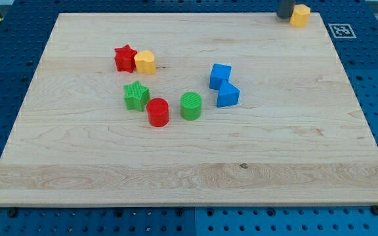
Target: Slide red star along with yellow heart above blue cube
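Camera view: our tip sits at one o'clock, no jaws; red star touching yellow heart look light, rigid; we'd push star's nine o'clock side toward blue cube.

You're looking at a bright, evenly lit, sharp picture: the wooden board shows no glare, and each block, like the red cylinder, casts only a short, soft shadow.
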